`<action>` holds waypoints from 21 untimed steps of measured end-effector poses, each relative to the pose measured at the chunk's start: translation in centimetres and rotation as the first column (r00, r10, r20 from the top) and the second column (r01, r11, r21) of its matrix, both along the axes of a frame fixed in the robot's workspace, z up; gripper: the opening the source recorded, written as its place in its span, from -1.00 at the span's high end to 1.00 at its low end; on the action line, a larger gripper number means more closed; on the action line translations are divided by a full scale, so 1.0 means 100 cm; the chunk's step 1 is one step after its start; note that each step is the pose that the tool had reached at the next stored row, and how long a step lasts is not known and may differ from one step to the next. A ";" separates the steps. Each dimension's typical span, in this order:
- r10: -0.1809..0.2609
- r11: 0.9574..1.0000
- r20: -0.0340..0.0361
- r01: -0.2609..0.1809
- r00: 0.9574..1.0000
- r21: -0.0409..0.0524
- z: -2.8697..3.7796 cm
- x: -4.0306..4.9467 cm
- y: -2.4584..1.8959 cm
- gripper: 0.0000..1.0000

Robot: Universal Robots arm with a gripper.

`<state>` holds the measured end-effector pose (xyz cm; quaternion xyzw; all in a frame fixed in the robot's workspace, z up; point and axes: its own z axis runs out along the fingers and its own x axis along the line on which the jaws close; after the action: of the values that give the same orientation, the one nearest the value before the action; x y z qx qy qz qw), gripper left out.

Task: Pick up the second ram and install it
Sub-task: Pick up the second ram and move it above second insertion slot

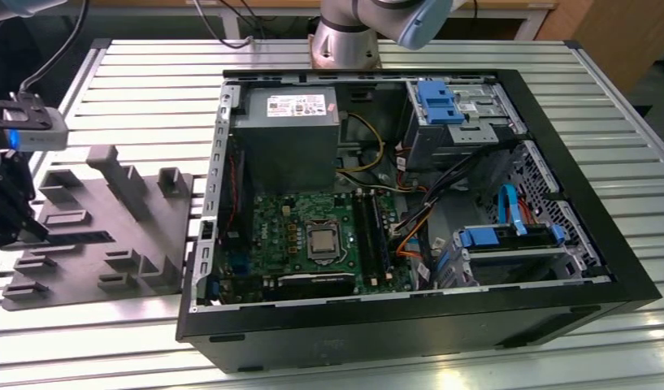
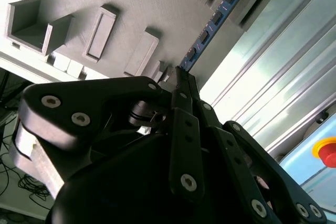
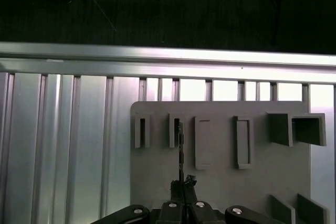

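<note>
Over the grey holder, at the exterior view's left end of the desk, is where the work stands. In the second wrist view you can see your end effector pinched shut on one end of the ram. The ram is a thin blue stick. It stands on its edge, and the rest of it runs away from the grip above the grey blocks of the holder. In the first wrist view you see it edge-on, as a thin dark line going from the end effector out over the holder. It is held above the holder, in no slot.

So the grab looks done. The ram is not in the case yet, so carrying it over and fitting it are left. The case lies open, close beside the holder, with the green board inside. Its long dark memory slots sit just beside the square chip. You cannot tell if a first stick sits in one.
</note>
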<state>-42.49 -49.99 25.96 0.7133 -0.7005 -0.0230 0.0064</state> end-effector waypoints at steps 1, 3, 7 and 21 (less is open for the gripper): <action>0.000 1.000 0.000 0.000 1.000 0.000 0.0007 0.0000 0.0000 0.76; 0.000 1.000 0.000 0.000 1.000 0.000 0.0018 0.0000 0.0000 0.76; 0.000 1.000 0.000 0.000 1.000 0.000 0.0046 0.0000 0.0000 0.76; 0.000 1.000 0.000 0.000 1.000 0.001 0.0149 0.0000 0.0000 0.76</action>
<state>-42.49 -49.99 27.46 0.7133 -0.7004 -0.0235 0.0059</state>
